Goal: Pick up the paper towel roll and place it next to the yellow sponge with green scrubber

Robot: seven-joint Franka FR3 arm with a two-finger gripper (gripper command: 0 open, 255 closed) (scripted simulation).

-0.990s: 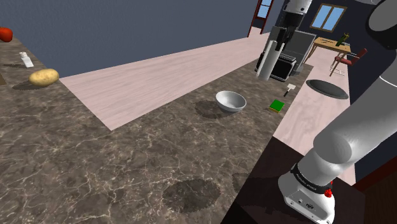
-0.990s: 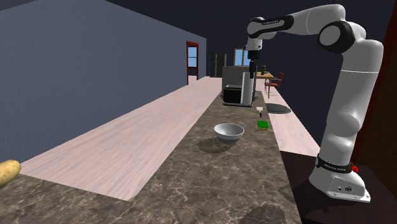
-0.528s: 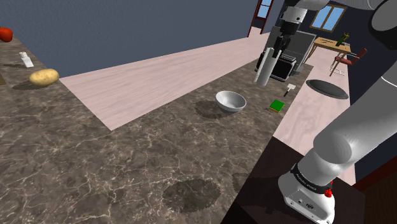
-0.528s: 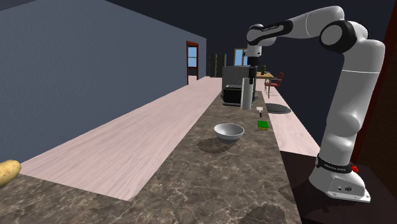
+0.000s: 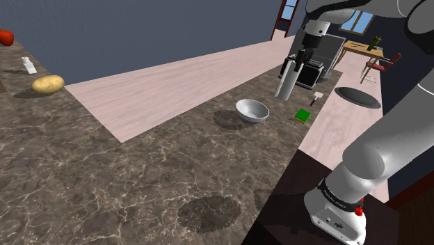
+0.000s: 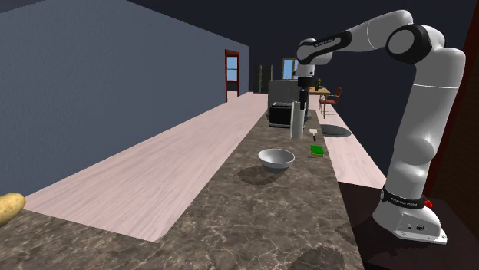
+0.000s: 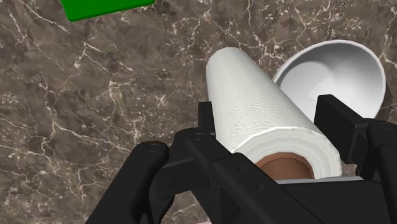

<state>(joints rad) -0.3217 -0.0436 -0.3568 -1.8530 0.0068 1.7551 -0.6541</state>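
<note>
Wrist view: the hand (image 7: 273, 121) is clamped on the white paper towel roll (image 7: 254, 95), with a black finger pressing each side near its brown core end. Past the roll, a grey bowl (image 7: 343, 70) and the green sponge (image 7: 105, 7) lie well apart on the dark marbled table (image 7: 95, 114). In the shoulder view the roll hangs tilted from the hand.

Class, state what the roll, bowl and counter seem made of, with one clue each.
Paper towel roll: soft embossed white paper, brown cardboard-looking core.
Bowl: smooth grey-white, perhaps ceramic or metal.
Countertop: polished dark stone, probably marble, white veins.
</note>
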